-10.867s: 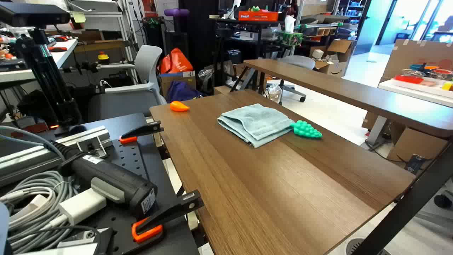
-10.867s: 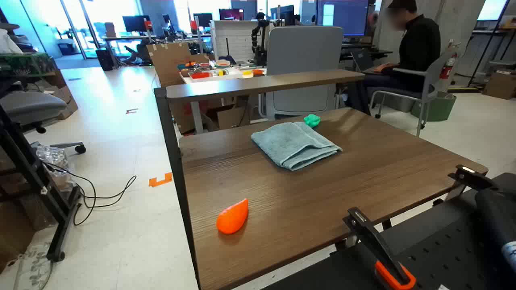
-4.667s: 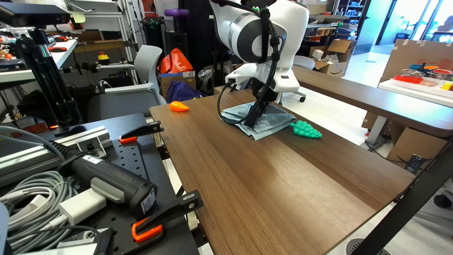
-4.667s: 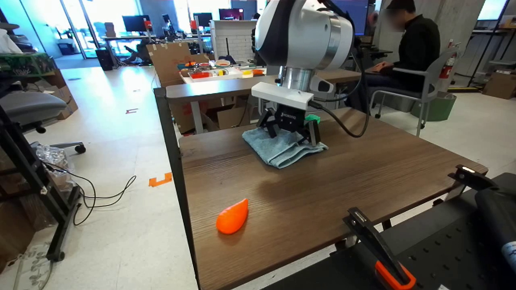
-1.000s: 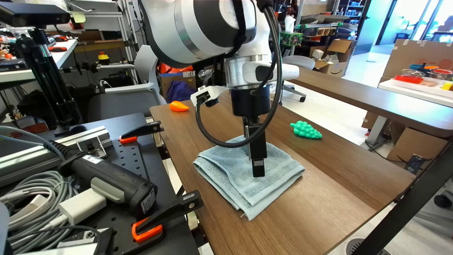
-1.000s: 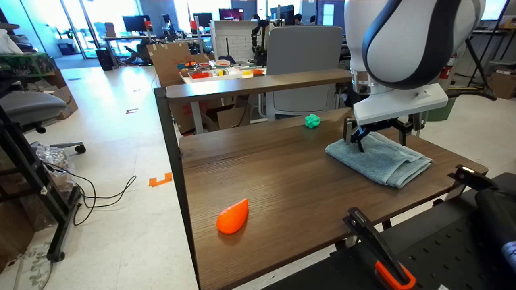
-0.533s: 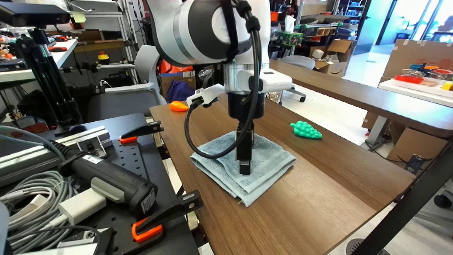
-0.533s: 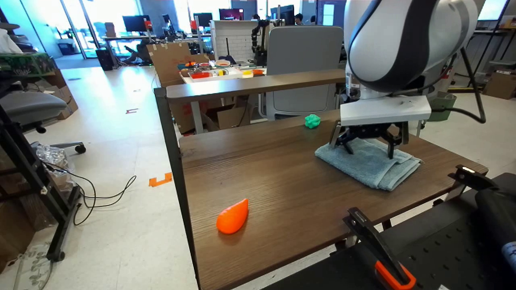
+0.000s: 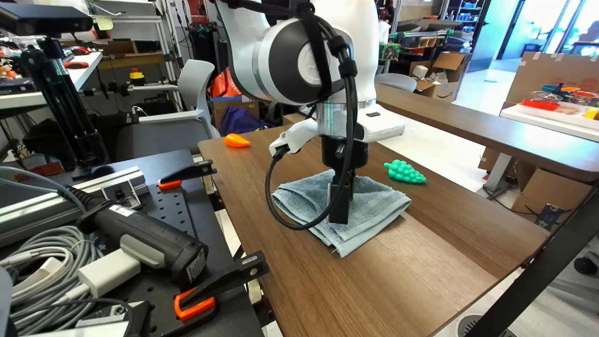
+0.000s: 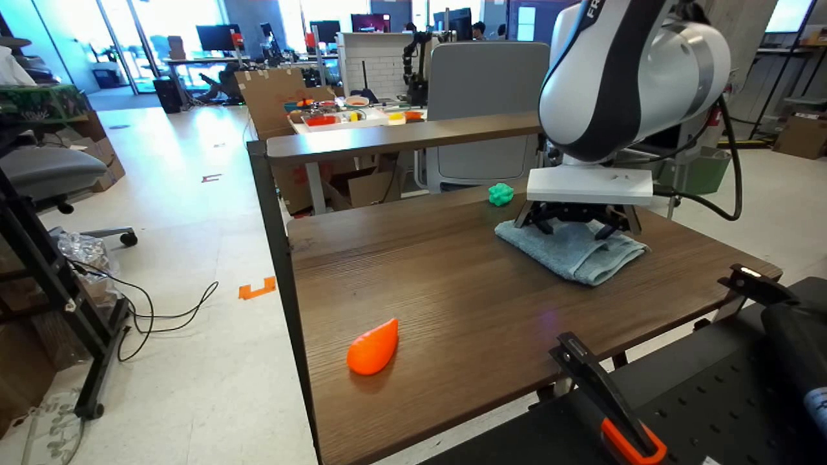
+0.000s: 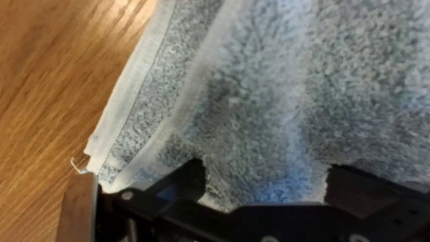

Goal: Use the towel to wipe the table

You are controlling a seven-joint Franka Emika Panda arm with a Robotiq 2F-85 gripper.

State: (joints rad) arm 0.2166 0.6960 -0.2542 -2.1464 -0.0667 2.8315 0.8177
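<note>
the towel (image 9: 376,208), pale grey-blue and folded roughly square, lies in the middle part of the brown wood-grain bench (image 9: 355,292), well in from every edge. in the wrist view its pale hem (image 11: 126,90) and a loose thread (image 11: 76,167) show at a corner, with brown wood grain beside them. the jaws point down onto the cloth and stand spread, with a broad gap between their two sides; cloth swells up in that gap, and i cannot tell whether any of it is nipped. above them the white and black arm (image 9: 290,65) shows in both exterior views, and a black cable (image 9: 267,187) loops down from it, hanging before the towel in an exterior view.

along a long edge of the bench runs a black perforated stand (image 10: 688,387), on which two black and orange clamps (image 9: 229,280) point toward the bench; a black cylindrical tool (image 9: 157,234) and coiled grey cables (image 9: 84,243) lie there too. a bright green, bumpy thing like a bunch of grapes (image 9: 405,172) lies near the opposite long edge, near the towel but apart from it. an orange, teardrop-shaped thing (image 10: 373,349) lies near a corner of the bench, at an end of the stand-side edge, well apart from the towel. beyond the long edge across from the stand, another wood-topped table (image 9: 472,120) and a grey chair (image 10: 489,90) show.
</note>
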